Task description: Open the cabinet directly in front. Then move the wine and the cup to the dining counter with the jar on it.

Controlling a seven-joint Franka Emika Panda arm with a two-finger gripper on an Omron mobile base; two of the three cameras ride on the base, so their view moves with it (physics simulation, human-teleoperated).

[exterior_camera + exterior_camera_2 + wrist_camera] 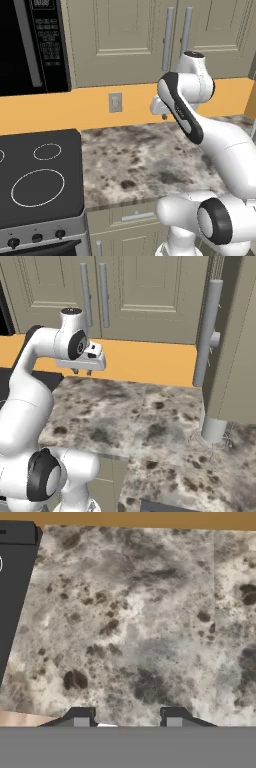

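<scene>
The cabinet [130, 35] hangs on the wall straight ahead, both panelled doors closed, its two long grey bar handles [95, 293] side by side. My gripper [82, 373] hangs below the handles, pointing down over the mottled worktop [140, 160], a short way in front of the orange wall strip. In the hand view the gripper [127, 718] has its fingertips [81, 718] apart, with bare stone under them and nothing between them. It also shows as a small white hand [162, 117] beside the arm's elbow. The wine, the cup, the dining counter and the jar are out of view.
A black microwave [30, 45] hangs at the upper left above a black stovetop [40, 175]. A wall outlet [115, 102] sits on the orange strip. At the right, a tall beige panel with a thick grey handle [207, 331] juts forward. Beige drawers [137, 216] lie below the worktop.
</scene>
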